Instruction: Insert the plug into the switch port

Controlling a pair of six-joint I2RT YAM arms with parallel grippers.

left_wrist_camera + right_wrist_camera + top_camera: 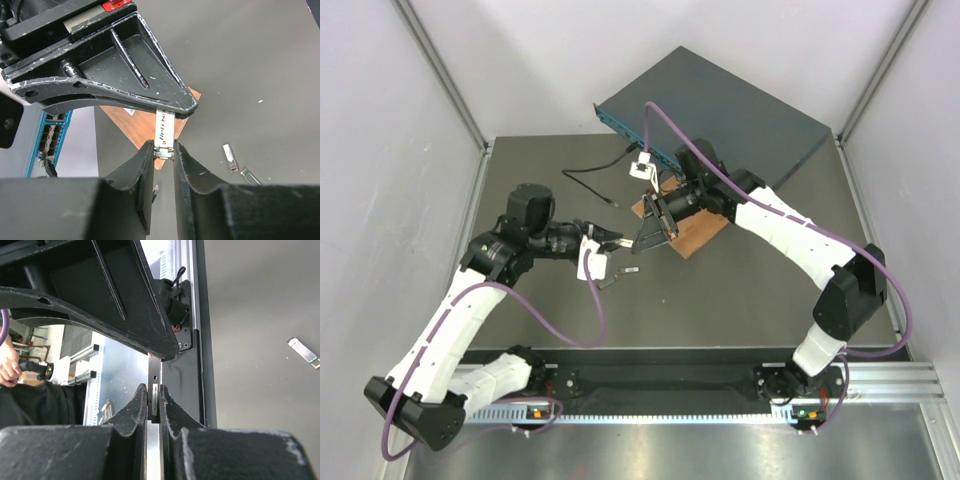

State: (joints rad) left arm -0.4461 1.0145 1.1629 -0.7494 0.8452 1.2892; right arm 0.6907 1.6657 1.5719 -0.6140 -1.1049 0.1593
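The dark blue-grey switch (pixel 720 110) lies at the back, its teal port row (pixel 620 125) facing left; the ports (pixel 50 135) also show in the left wrist view. A thin black cable runs from that face, and its plug (pixel 613 203) lies loose on the table, glimpsed below my left fingers (pixel 156 191). A small grey module (pixel 165 131) hangs in the air between both grippers. My right gripper (pixel 154 390) is shut on one end of the module (pixel 154 375). My left gripper (pixel 164 149) has both fingers against its other end. Neither gripper touches the plug.
A brown wooden board (pixel 695 235) lies under the right gripper (pixel 655 225). Two loose grey pieces (pixel 228 156) (pixel 250 176) lie on the table on the near side of the left gripper (pixel 620 243); one (pixel 304 352) shows in the right wrist view.
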